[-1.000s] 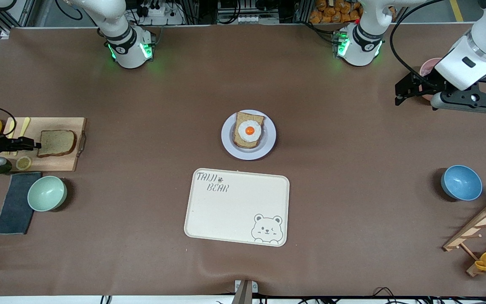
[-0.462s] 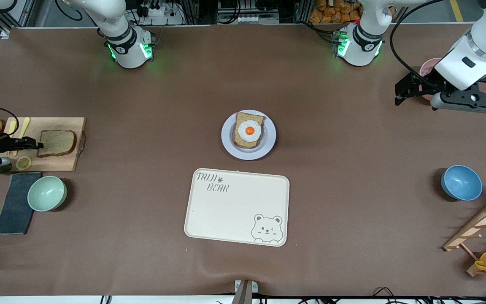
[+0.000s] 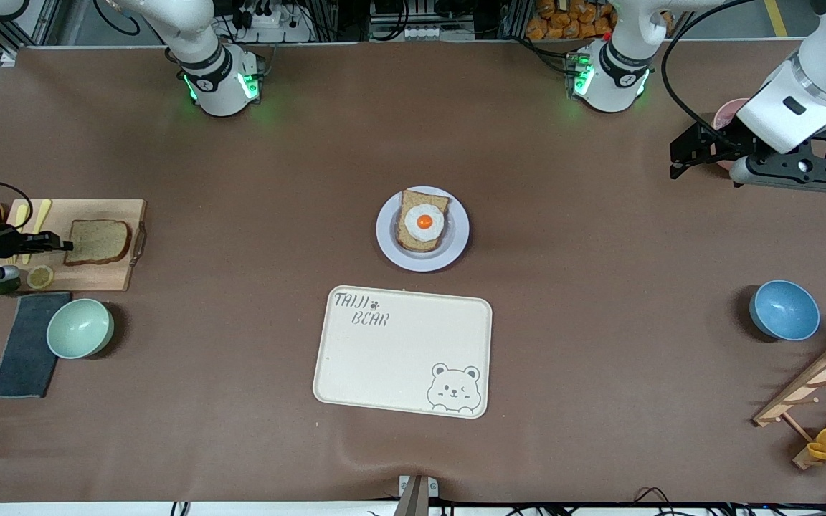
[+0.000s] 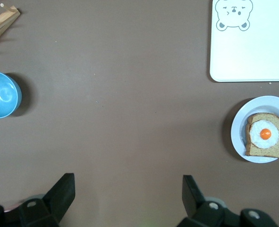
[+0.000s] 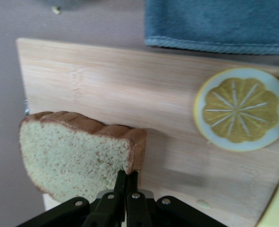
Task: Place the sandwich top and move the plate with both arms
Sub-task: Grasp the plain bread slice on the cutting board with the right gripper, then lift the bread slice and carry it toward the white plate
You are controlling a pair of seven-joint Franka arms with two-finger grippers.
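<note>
- The sandwich top point(image 3: 97, 241), a plain squarish slice of brown wholemeal bread with a darker crust, is lying on the pale wooden cutting board point(image 3: 115, 276) at the right arm's end of the table, beside a round yellow lemon slice point(image 3: 40, 276).
- Risk, as judged: the slice is being pinched at its edge only, so it could be torn, bent or dropped when raised; a thin grip would be the cause.
- The right gripper point(image 5: 126, 176) is being held fully closed on that slice's edge.
- The small round lavender-white plate point(image 3: 456, 247), bearing egg-topped bread point(image 3: 424, 221), is standing mid-table, well apart.
- The left gripper point(image 4: 128, 187) is waiting over bare table with its jaws fully spread, holding nothing.
</note>
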